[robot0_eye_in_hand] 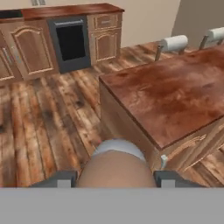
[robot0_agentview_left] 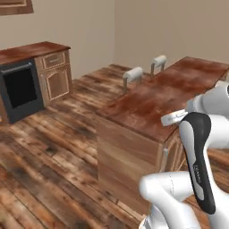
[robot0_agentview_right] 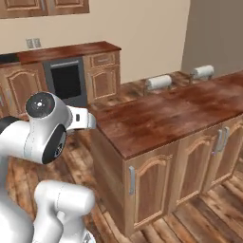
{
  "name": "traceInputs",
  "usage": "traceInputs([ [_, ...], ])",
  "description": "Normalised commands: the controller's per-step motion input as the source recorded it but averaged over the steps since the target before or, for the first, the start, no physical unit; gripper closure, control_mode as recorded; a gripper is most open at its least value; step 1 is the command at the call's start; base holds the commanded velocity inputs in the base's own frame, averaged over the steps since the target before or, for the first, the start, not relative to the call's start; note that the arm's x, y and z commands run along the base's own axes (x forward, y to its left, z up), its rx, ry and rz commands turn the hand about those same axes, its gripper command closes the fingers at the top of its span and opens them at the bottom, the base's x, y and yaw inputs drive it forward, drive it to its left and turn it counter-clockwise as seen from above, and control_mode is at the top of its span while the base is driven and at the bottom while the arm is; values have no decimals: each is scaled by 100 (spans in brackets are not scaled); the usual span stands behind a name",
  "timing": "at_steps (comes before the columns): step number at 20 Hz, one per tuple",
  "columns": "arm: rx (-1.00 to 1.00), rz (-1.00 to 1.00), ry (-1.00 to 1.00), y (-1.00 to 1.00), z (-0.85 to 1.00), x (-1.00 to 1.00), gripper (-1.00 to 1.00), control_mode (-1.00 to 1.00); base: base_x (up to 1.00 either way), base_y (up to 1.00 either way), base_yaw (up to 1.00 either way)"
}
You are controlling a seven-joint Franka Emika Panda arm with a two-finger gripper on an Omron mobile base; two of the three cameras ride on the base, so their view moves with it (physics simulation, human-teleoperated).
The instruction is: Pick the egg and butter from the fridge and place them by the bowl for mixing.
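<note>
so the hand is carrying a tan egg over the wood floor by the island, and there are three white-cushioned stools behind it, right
Not quite: there are two stools, not three. The right base view shows one white-cushioned stool and a second behind the island. The rest holds: in the hand view the hand grips the tan egg over the wood floor.

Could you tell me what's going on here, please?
The robot arm is carrying what looks like the egg: in the hand view, a tan rounded object sits between the fingertips of the gripper. The hand is held in the air above the wooden floor, near the corner of the kitchen island. Two stools stand at the island's far side, and an oven sits in the cabinets along the wall. The egg has not been set down yet.
</note>
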Motion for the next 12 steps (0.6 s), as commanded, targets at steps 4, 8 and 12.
traceInputs([
  [4,0,0,0,0,0,0,100,100,0,0,75],
  [8,0,0,0,0,0,0,100,100,0,0,71],
  [12,0,0,0,0,0,0,100,100,0,0,65],
])
